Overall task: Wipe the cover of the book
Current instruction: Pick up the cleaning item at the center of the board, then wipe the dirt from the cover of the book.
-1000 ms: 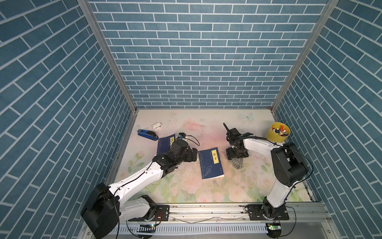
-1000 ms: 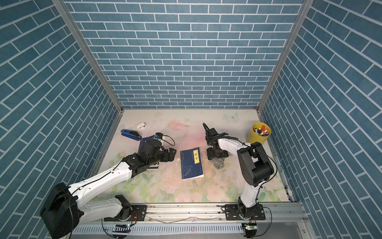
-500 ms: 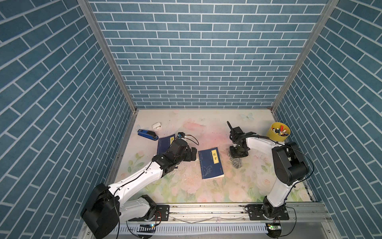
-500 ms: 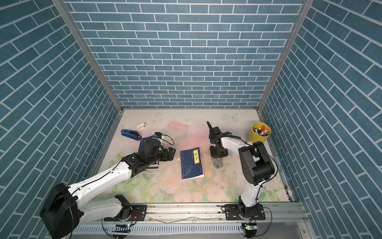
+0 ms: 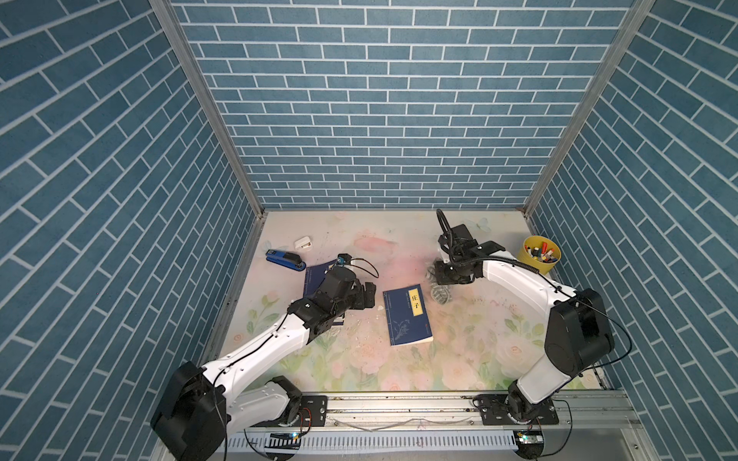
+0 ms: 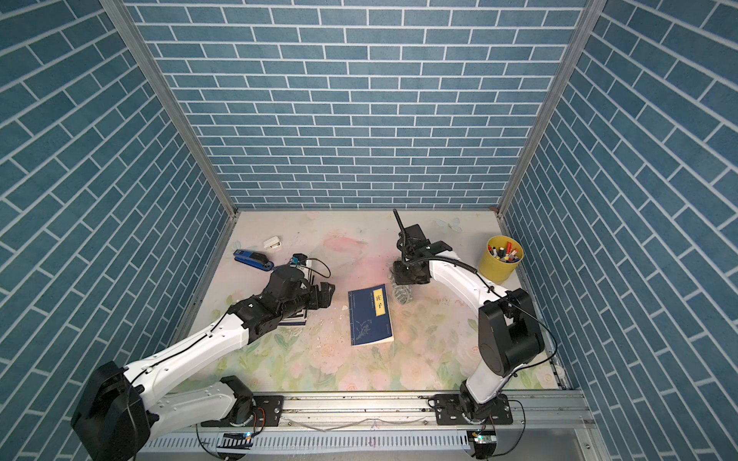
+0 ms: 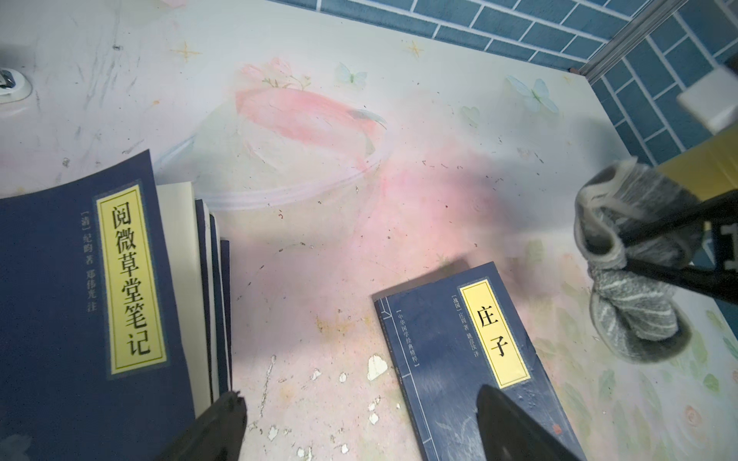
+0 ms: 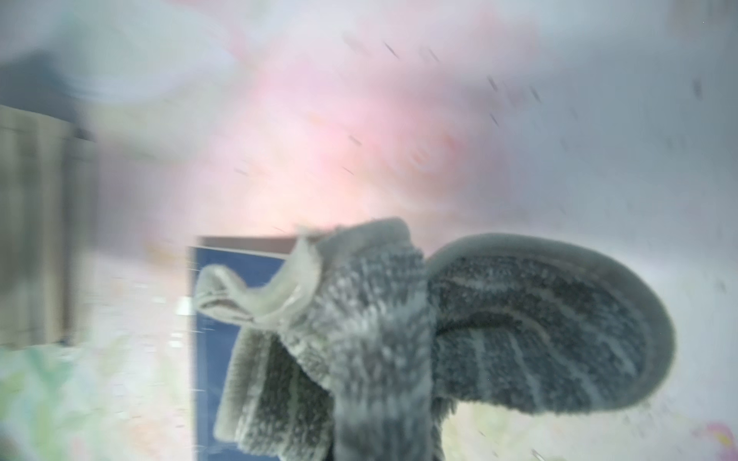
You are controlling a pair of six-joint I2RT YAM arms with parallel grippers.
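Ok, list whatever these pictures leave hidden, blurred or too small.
- Book stack: top views, mostly under the left arm.
- Right claw: right wrist view, behind the grey striped cloth; frame blurred.
- Pens in yellow cup: top views, too small.
- Small white object: top views, too small; left wrist view's edge cuts it.

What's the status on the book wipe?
Right gripper shut on grey cloth. Cloth hangs beside the book, off its far corner, not yet on cover. Left gripper open, hovering between book and book stack.
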